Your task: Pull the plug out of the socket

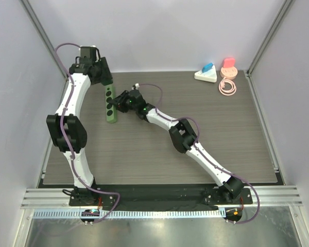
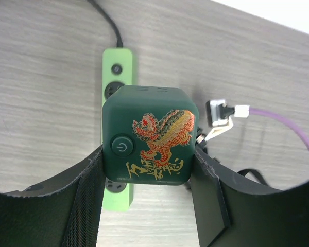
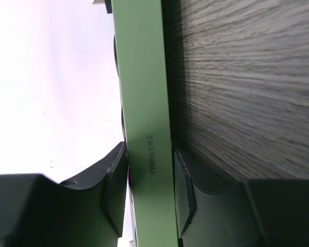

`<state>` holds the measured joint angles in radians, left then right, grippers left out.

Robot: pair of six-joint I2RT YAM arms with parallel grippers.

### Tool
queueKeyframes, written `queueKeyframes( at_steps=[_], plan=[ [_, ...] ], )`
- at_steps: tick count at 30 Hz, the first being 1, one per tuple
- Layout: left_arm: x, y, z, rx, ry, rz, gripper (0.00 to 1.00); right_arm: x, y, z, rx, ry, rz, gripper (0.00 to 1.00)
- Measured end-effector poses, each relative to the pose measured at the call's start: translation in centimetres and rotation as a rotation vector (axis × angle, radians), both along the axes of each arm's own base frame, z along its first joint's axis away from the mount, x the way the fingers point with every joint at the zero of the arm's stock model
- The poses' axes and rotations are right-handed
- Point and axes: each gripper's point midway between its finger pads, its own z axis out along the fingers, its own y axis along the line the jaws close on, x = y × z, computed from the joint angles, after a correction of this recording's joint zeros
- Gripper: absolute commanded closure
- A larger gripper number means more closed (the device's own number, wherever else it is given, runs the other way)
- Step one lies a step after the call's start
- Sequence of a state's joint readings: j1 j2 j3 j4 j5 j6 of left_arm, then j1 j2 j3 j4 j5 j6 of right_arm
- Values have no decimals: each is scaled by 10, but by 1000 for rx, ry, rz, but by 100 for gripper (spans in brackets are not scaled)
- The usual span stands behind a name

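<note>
— Where is the plug (image 2: 149, 136)?

— Between the left jaws. It is a dark green cube with a red and gold dragon printed on one face and a round power button beside the dragon. In the left wrist view a black finger (image 2: 90, 177) presses against each side, so those jaws are closed on it.

— And the socket?

— It is a pale green power strip (image 1: 110, 105) held just off the tabletop (image 1: 211, 139), left of centre, its length running away from the arm bases. The cube sits directly over it, and strip shows past the cube on both sides. In the top view the left arm (image 1: 67, 128) covers the strip's far end. The pins hang clear of the strip, because the cube is held well above it.

— What of the right arm (image 1: 195, 149)?

— It reaches across the tabletop to the strip from the right. In the right wrist view its jaws are drawn in narrow on the strip's two long edges, with a pad (image 3: 116, 190) touching each one.

— Anything else about?

— Near the far right corner, well apart from the strip, are a white wedge (image 1: 205, 76) with a blue piece on top, a pink block (image 1: 228, 66) and, just beside it, a coiled pink cable (image 1: 227, 86). A black cord (image 2: 110, 23) leaves one end of the strip.
</note>
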<state>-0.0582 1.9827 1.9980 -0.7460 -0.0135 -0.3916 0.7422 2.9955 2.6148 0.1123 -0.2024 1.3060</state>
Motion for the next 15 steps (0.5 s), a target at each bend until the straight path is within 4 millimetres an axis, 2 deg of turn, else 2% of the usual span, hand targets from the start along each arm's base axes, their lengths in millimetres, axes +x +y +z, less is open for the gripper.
queueKeyframes(
  at_steps=[2, 6, 8, 9, 11, 12, 15],
  plan=[
    [-6, 0, -2, 8, 10, -6, 100, 0, 1, 0, 16, -3, 7, 99],
    [-16, 16, -11, 10, 40, 27, 100, 1, 2, 3, 70, 1, 18, 99],
    [-24, 23, -9, 5, 45, 40, 100, 0, 3, 4, 80, 3, 18, 94],
    [-28, 24, -7, -2, 44, 41, 100, -1, 4, 5, 85, 4, 19, 80],
    [-37, 27, 2, -16, 29, 46, 100, -3, 7, 6, 91, 2, 16, 64],
    [-43, 26, 8, -26, 20, 45, 100, -2, 7, 6, 91, 1, 12, 52],
    [-61, 18, 28, -62, -18, 21, 100, -2, 9, 16, 107, -23, 9, 30]
  ],
)
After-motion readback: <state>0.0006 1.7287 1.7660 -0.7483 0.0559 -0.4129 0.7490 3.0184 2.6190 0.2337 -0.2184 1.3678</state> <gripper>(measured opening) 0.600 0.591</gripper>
